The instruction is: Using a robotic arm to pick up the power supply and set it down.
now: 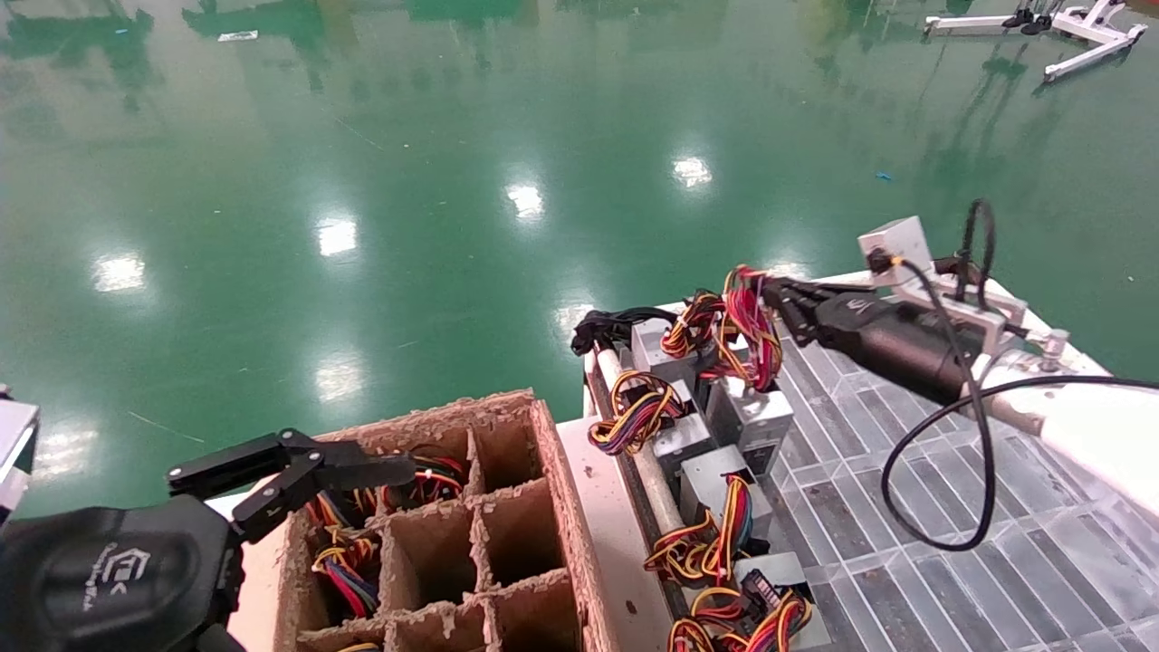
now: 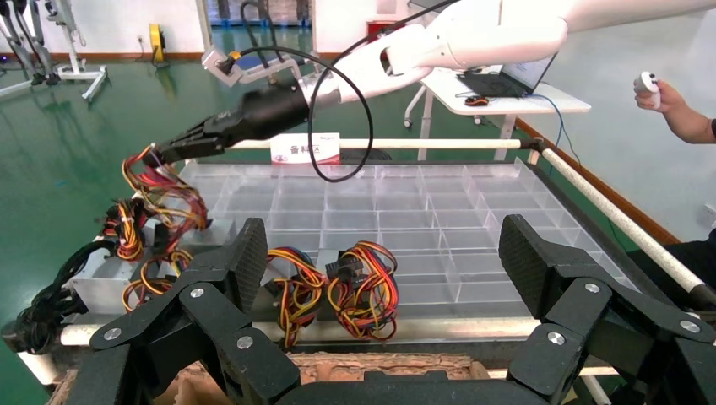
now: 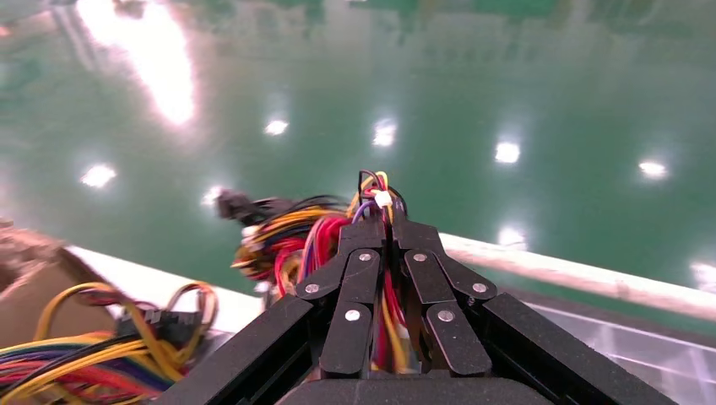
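My right gripper [image 1: 771,297] [image 3: 380,221] is shut on the tied, mostly red wire bundle [image 1: 750,328] [image 3: 291,245] of the power supply [image 1: 759,422], at the far left side of the clear tray. The silver-grey box sits below the taut wires among like boxes; I cannot tell whether it is off the tray. In the left wrist view the white robotic arm [image 2: 473,38] reaches across, and its gripper [image 2: 160,153] pinches the wires [image 2: 169,198]. My left gripper [image 1: 299,466] [image 2: 384,253] is open and holds nothing, over the cardboard box.
A cardboard box [image 1: 548,453] with dividers holds wire bundles in its left cells. Other grey boxes [image 1: 711,484] with coloured wires line the left side of the clear tray [image 1: 905,507]. A person's hand [image 2: 667,97] and a table [image 2: 507,89] are beyond.
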Controlling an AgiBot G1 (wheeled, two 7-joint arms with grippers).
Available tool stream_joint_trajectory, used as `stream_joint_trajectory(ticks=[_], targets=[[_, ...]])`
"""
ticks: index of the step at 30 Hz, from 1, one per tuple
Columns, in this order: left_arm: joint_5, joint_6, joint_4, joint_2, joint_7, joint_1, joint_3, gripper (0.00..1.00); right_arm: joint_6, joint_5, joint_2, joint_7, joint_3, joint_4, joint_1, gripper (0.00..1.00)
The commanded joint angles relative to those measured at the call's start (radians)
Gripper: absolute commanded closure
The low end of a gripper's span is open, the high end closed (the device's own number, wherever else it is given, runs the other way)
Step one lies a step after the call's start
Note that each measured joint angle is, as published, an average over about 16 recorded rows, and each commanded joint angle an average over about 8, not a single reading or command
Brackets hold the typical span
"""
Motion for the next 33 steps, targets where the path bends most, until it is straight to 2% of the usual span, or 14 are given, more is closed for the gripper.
stream_joint_trajectory(ticks=[1, 4, 5, 23, 33], targets=[[0.000, 0.000, 0.000, 0.000, 0.000, 0.000, 0.000, 0.00, -0.007, -0.009, -0.007, 0.008, -0.006, 0.001, 0.003, 0.43], [0.000, 0.000, 0.000, 0.000, 0.000, 0.000, 0.000, 0.00, -0.011, -0.014, -0.012, 0.015, -0.009, 0.001, 0.004, 0.07], [0.000, 0.000, 0.000, 0.000, 0.000, 0.000, 0.000, 0.00, -0.011, -0.015, -0.013, 0.016, -0.010, 0.001, 0.004, 0.01], [0.000, 0.000, 0.000, 0.000, 0.000, 0.000, 0.000, 0.00, -0.010, -0.011, -0.008, 0.009, -0.008, 0.001, 0.007, 0.00], [0.000, 0.000, 0.001, 0.000, 0.000, 0.000, 0.000, 0.00, -0.051, -0.043, 0.034, 0.033, -0.030, 0.046, 0.080, 0.00]])
